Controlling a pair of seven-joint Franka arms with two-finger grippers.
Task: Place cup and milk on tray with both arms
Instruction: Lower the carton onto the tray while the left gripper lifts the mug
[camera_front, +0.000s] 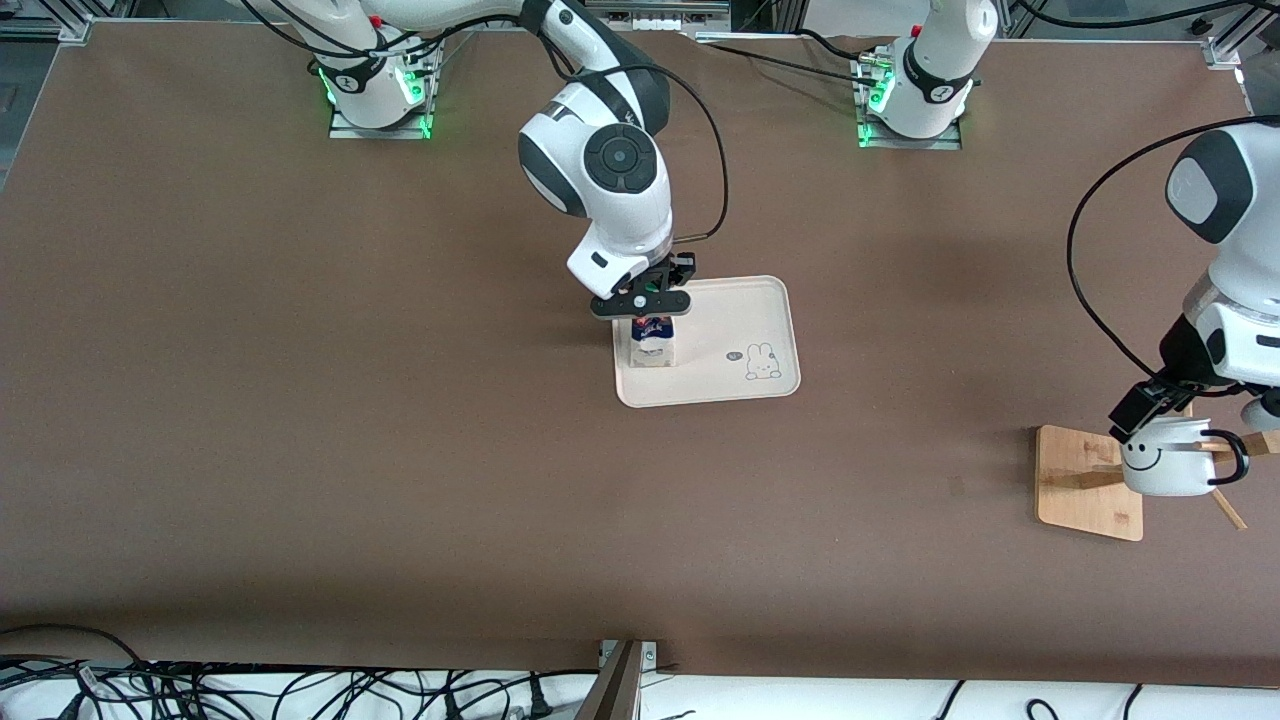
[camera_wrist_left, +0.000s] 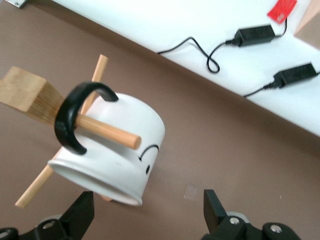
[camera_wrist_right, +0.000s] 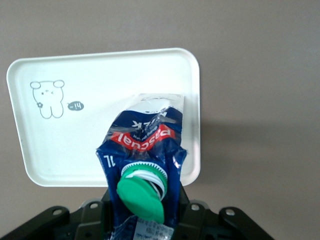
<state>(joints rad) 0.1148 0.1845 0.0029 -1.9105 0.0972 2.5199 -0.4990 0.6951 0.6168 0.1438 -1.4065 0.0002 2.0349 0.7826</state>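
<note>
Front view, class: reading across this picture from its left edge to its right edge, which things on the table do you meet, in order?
milk standing on the tray, under the right gripper → tray with its bunny drawing → bamboo rack base → cup hanging on the rack's peg, by the left gripper.

Place: robotics lab | signs — two bolted arm bases (camera_front: 375, 85) on a brown table (camera_front: 300, 400) — loose cables (camera_front: 250, 690)
</note>
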